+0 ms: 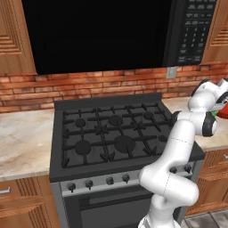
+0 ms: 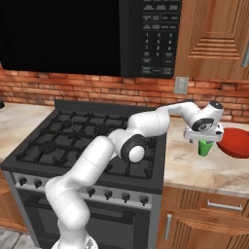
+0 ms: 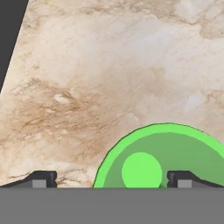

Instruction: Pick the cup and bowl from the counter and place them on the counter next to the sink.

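We see the small bright green cup [image 2: 206, 147] upright on the beige marbled stone table [image 2: 194, 168], right of the black gas stove [image 2: 92, 141], just left of the glossy red bowl [image 2: 234, 142]. The claw [image 2: 204, 139] hangs directly over it, fingers spread, one over the cup's mouth.

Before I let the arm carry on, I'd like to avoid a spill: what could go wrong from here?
1. The gripper sits at the cup, but in the hand view the cup lies off-centre, one fingertip over its mouth; closing may tip or push it.
2. The bowl sits close beside the cup on the counter; a sideways move could knock it.
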Motion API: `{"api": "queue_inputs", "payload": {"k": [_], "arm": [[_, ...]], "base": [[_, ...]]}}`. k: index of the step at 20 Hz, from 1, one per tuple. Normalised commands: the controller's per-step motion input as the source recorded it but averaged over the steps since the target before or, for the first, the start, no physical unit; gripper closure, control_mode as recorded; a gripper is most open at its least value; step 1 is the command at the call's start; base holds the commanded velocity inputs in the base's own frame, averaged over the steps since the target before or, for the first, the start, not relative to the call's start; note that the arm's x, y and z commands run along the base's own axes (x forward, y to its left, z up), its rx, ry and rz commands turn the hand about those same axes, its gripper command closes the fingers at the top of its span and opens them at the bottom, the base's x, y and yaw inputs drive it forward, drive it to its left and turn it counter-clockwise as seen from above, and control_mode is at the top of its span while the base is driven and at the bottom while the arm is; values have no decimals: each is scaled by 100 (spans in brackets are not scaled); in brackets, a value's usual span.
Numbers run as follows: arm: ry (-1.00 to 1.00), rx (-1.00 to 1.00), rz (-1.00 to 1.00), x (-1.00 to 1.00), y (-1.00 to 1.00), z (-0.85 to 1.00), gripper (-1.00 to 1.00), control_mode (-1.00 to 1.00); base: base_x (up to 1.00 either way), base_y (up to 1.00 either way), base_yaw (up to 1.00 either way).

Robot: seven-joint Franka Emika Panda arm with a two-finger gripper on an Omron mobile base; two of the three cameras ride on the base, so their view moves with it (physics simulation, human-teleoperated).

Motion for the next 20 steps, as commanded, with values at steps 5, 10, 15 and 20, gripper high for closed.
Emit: {"api": "queue_inputs", "payload": {"k": [5, 10, 15, 20], "arm": [[0, 0, 1, 0, 0, -10, -100, -100], [0, 0, 0, 0, 0, 0, 100, -100], [0, 0, 0, 0, 0, 0, 100, -100], [0, 0, 0, 0, 0, 0, 100, -100]], "base": [[0, 0, 0], [0, 0, 0], [0, 0, 0], [0, 0, 0]]}}
